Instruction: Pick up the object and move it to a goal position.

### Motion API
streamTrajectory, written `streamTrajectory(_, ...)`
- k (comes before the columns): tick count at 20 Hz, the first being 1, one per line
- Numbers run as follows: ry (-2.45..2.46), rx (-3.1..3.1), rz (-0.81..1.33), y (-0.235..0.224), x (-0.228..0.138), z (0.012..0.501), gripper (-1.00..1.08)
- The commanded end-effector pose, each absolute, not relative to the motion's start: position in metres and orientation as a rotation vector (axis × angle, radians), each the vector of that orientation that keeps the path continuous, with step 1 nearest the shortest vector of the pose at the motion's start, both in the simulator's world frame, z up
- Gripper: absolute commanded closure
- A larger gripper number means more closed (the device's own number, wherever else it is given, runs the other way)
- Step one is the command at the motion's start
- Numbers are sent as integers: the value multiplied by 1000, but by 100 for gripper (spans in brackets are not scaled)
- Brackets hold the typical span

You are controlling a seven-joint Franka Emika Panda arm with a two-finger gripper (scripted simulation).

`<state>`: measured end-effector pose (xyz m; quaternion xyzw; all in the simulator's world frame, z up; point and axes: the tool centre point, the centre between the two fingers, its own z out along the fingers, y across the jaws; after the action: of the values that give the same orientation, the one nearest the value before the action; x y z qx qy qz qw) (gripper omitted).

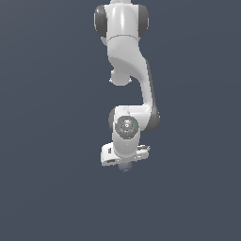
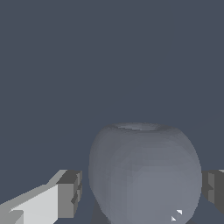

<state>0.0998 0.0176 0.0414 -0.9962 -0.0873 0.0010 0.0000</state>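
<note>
jaws apart, blocky grey pads [image 2: 69, 194] flanking smooth matte grey-blue ball [image 2: 144, 175]; not touching.

Matt smooth grey ball [image 2: 144, 175], glossy white arm [image 1: 126, 42]

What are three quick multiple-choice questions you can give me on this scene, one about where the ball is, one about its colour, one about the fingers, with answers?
1. Where is the ball?
A. Between the two fingers
B. Far off to one side of the arm
C. On top of the arm

2. What colour is the ball?
A. Bright red
B. Dull grey-blue
C. Yellow

3. How do the fingers stand?
A. Pressed together with nothing between
B. Out of sight in both views
C. Apart, one on each side of the ball

Answers: 1 A, the wrist view shows it between them. 2 B, it nearly matches the background. 3 C, a gap shows beside one finger; the gripper hangs over the ball.
</note>
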Motion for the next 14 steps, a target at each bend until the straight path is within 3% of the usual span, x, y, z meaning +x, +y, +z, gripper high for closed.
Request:
streamTrajectory(1,-275,-3130,0,18,101,38,-92)
streamTrajectory(4,-275,-3130,0,18,102,40,-92)
streamTrajectory(5,-275,-3130,0,18,102,40,108)
streamTrajectory(14,-275,-3130,0,18,102,40,108)
